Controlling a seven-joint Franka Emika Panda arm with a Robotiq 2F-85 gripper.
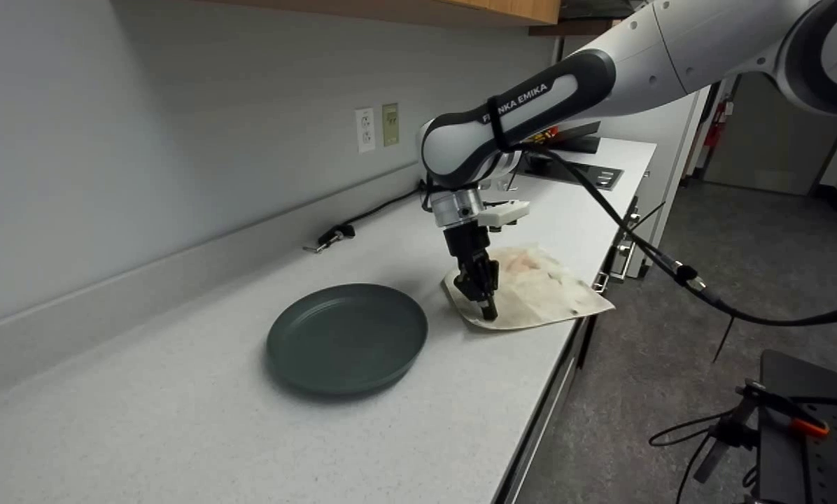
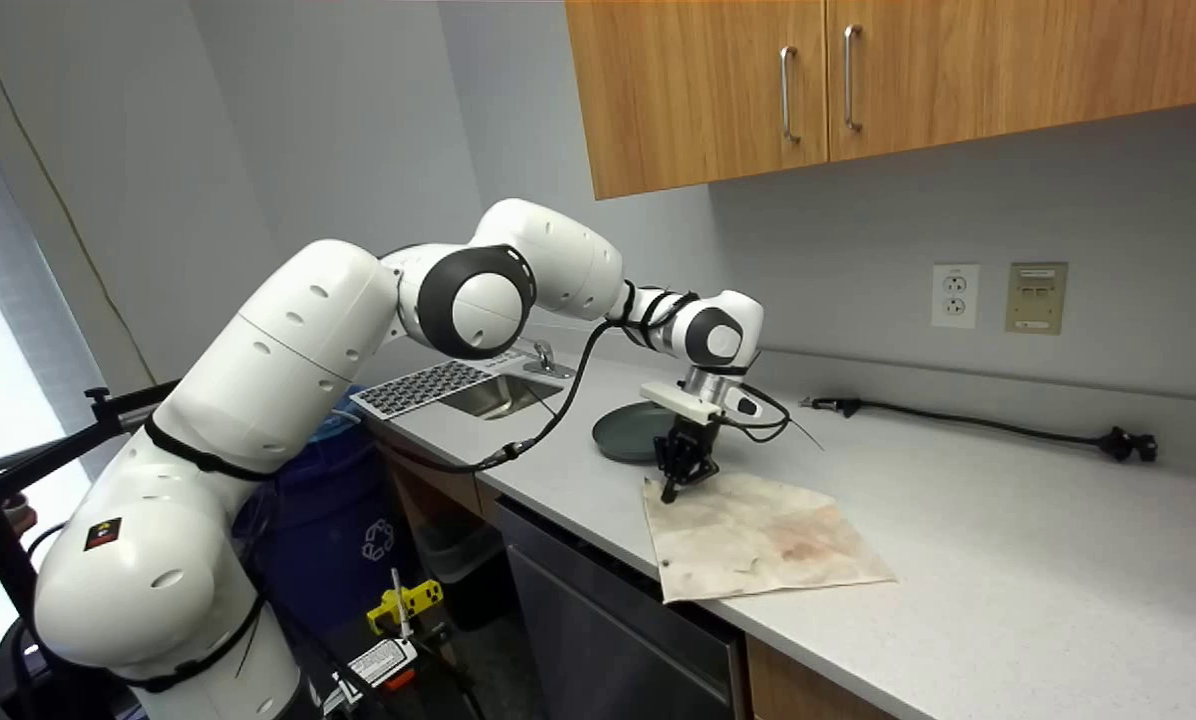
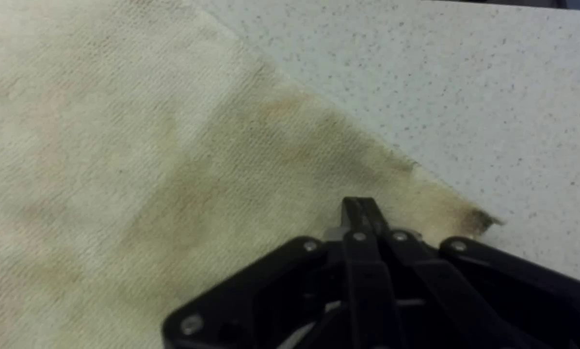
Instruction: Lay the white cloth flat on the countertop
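White cloth (image 2: 758, 545) spread on worktop (image 2: 1018, 560), one corner overhanging the edge. My jaws point down near another corner, pressed together, nothing visible between. Dark plate (image 1: 348, 343) nearby.

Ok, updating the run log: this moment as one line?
white cloth: spread, corner overhanging countertop edge | pincer: shut, over cloth | plate: beside cloth

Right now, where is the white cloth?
In an exterior view, the white cloth lies on the countertop, one corner past its edge, right of the dark green plate and beneath the gripper.
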